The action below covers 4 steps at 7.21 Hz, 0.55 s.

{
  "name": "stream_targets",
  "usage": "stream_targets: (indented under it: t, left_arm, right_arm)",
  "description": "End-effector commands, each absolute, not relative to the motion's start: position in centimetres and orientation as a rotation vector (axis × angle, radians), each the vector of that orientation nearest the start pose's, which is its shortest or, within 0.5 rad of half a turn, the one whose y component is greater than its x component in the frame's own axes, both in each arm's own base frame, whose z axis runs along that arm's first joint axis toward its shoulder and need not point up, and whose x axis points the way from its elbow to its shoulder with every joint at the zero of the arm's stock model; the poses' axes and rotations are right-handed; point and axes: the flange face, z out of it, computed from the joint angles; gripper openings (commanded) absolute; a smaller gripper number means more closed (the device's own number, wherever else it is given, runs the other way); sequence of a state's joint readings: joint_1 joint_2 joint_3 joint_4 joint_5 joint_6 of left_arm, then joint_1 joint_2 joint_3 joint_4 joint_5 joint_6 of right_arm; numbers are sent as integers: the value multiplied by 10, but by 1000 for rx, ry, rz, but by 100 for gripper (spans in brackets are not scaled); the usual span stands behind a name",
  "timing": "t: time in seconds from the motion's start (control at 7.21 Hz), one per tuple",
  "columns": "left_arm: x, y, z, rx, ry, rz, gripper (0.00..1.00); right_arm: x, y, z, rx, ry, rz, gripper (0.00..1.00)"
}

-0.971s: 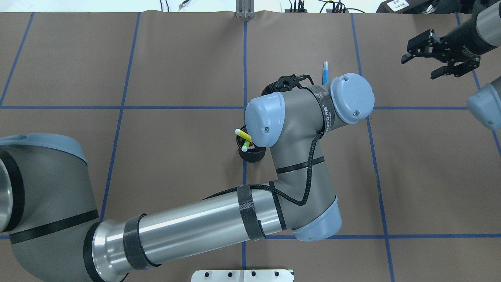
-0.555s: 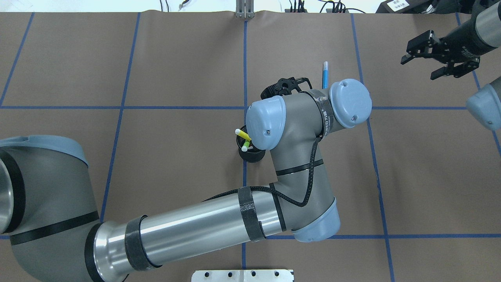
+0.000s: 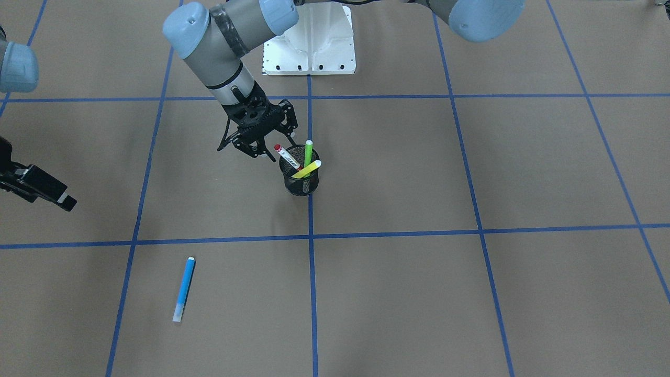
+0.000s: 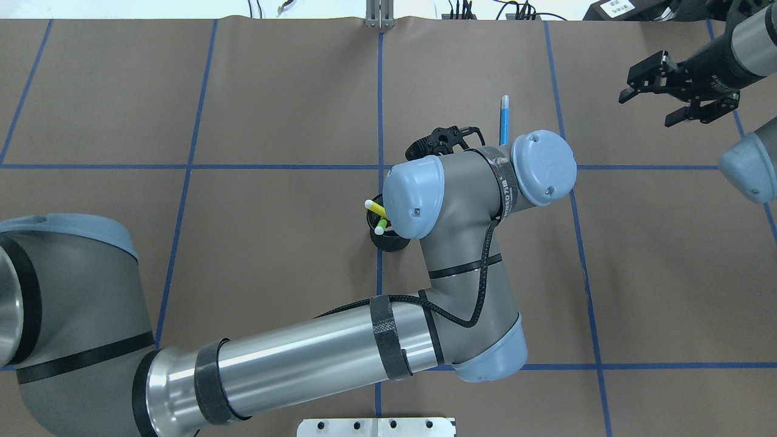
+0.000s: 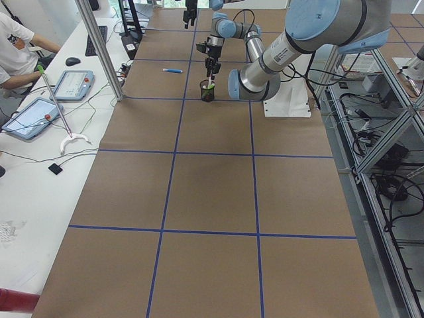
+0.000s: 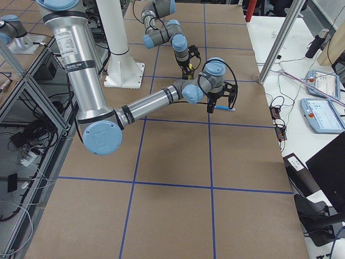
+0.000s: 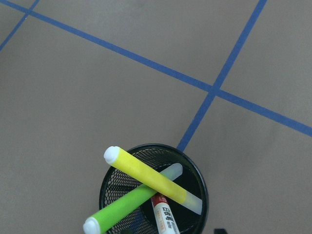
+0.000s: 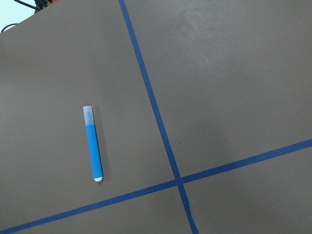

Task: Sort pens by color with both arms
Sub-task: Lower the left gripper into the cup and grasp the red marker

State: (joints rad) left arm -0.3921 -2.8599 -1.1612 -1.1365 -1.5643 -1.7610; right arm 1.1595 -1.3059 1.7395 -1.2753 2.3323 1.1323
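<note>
1. Overhead view: the left arm reaches to mid-table, and its own wrist hides most of the left gripper [image 4: 446, 136] and part of the mesh cup [image 4: 388, 243]. The blue pen [image 4: 504, 115] lies flat on the table [image 4: 273, 91] at 1 o'clock from the cup, apart from it. The right gripper [image 4: 646, 108] hangs far off at 2 o'clock with its jaws spread and nothing in them.
2. Front-facing view: the left gripper sits just beside the cup at its 10 o'clock, fingers apart and empty. The red-capped pen [image 3: 287, 156] leans towards it. The green pen [image 3: 308, 152] and yellow pen [image 3: 308, 169] stand in the same cup. The blue pen lies at 7 o'clock, well apart.
3. Side views: the pens and jaws are too small to judge.
4. Left wrist view: the cup is at 6 o'clock in the frame, with the yellow pen crossing over the green.
5. Right wrist view: the blue pen lies alone at 9 o'clock.
6. Judgement: one colour is laid out and three are still to pull. The red-capped pen looks like the next pick. That calls for centring the open jaws on its raised end, closing, then drawing it out along its lean without tipping the cup.
</note>
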Motion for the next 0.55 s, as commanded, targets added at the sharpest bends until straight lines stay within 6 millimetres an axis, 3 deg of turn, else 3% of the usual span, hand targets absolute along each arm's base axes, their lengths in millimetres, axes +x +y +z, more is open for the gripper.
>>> stream_targets:
  t: [0.0,0.14,0.28,0.42]
  left_arm:
    - [683,-422,26,53,448,-568,50]
    - [682,-421,25,53,448,-568,28]
    - [682,-421,25,53,448,-568,0]
    - [681,-422,24,52,451,-569,0]
  right_arm:
    - [-179,-568,396,-15,-1007,381,100]
    - [-179,-568,395,-14,-1007,384,100]
    - [-179,-568,396,-16,-1007,384,100]
    - [-179,-568,396,-16,-1007,384,100]
